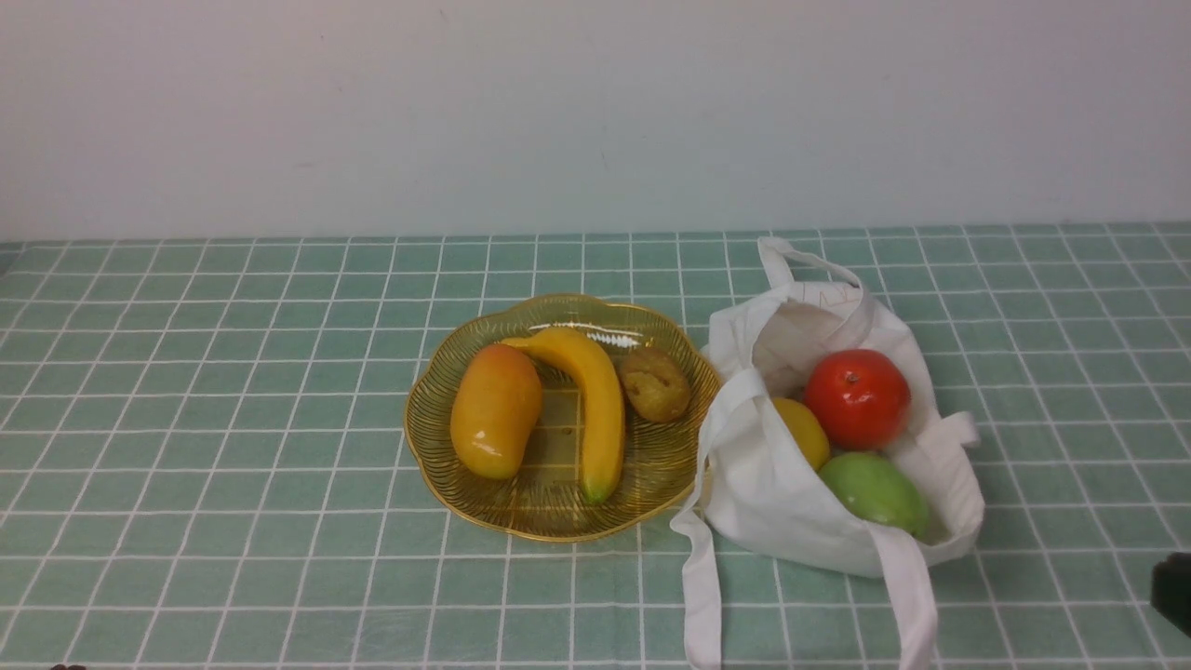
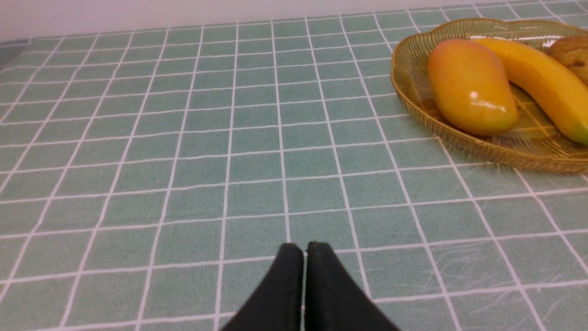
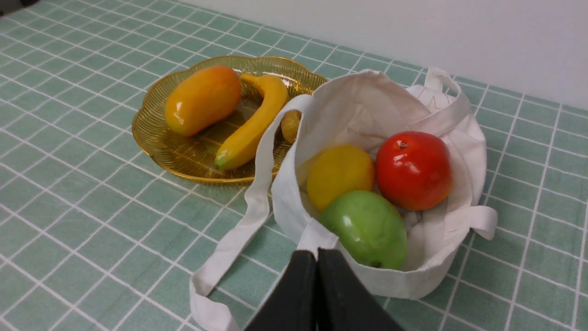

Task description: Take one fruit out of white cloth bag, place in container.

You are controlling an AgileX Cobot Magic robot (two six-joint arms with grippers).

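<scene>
We see a table covered with a green cloth (image 1: 233, 419) in a white-lined square grid. It lies flat, with faint creases showing close up in the left wrist view. Behind it is a plain pale wall (image 1: 558, 112), bare and evenly lit. The cloth runs right up to the wall.

The container (image 1: 549, 523) sits near the middle of the table. The fruit (image 1: 496, 409) lies inside it on the robot's left side, lengthwise, glossy orange-yellow. A banana (image 1: 595, 400) lies next to the fruit, and a small brown fruit (image 1: 655, 383) sits on the right side of the dish.

The white cloth bag (image 1: 763, 493) is just to the right of the container, slumped, with its mouth open. Its cloth edge touches the rim. Inside are a red fruit (image 1: 857, 398), a yellow fruit (image 1: 802, 430) and a green fruit (image 1: 875, 491), packed together. Two straps (image 1: 702, 596) trail toward the robot over the cloth.

The left gripper (image 2: 304, 250) has its jaws pressed together and holds nothing. It hangs over bare cloth, well to the left of the container. The right gripper (image 3: 317, 255) also has its jaws together and holds nothing. It is on the near side of the bag, well above the table. In the front view there is only a dark shape (image 1: 1174, 591) at the lower right edge.
</scene>
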